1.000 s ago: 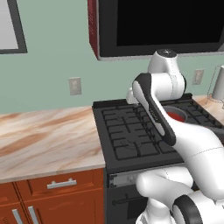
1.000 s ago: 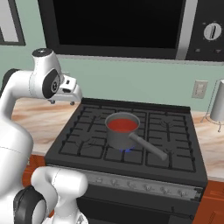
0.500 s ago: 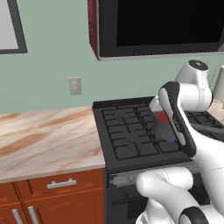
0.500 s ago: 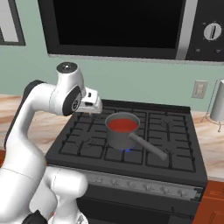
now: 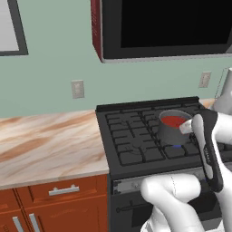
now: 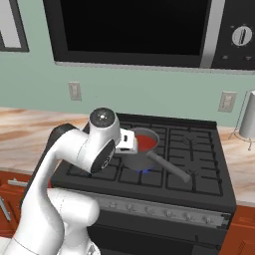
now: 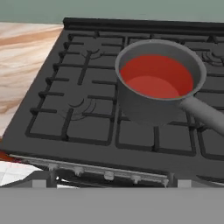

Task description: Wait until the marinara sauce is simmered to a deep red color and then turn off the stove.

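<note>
From the left base view, the marinara sauce is a flat orange-red disc inside a grey saucepan on the stove, with a blue flame under the pan. Bare grates stretch left of the pan toward the marble counter.

In the right base view, the pan's handle points toward the stove's front right, and its knob strip runs along the front edge.

In the hand view, the sauce looks smooth red; the gripper's jaws stand wide apart.
</note>
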### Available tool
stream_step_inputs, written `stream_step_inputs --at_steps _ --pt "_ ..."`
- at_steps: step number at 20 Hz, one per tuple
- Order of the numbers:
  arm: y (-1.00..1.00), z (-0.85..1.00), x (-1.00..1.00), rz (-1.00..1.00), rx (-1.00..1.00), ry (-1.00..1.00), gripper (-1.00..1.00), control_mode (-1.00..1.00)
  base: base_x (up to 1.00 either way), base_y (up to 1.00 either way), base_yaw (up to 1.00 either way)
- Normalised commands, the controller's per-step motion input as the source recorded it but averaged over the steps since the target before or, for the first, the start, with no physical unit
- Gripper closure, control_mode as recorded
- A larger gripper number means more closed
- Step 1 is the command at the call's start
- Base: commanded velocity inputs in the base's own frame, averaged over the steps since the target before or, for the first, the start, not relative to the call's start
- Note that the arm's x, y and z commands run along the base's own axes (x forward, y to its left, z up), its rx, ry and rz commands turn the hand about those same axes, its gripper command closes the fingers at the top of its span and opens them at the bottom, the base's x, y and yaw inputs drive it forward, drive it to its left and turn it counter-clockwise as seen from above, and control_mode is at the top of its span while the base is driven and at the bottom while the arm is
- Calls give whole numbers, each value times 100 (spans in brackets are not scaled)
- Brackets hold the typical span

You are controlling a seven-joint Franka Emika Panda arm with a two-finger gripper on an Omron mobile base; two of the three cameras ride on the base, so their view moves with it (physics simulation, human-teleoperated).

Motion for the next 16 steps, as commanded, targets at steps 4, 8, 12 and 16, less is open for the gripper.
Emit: stream_step_inputs --at_steps 4,8,12,16 --pt "-74 -44 -66 0 4 -25 -100 -100 0 0 0" --pt "-69 -41 -47 0 7 -19 -100 -100 0 0 0" --pt "-57 -39 -39 0 2 -19 -100 -100 0 0 0" --pt "-34 -27 -31 3 0 -26 -100 -100 0 0 0"
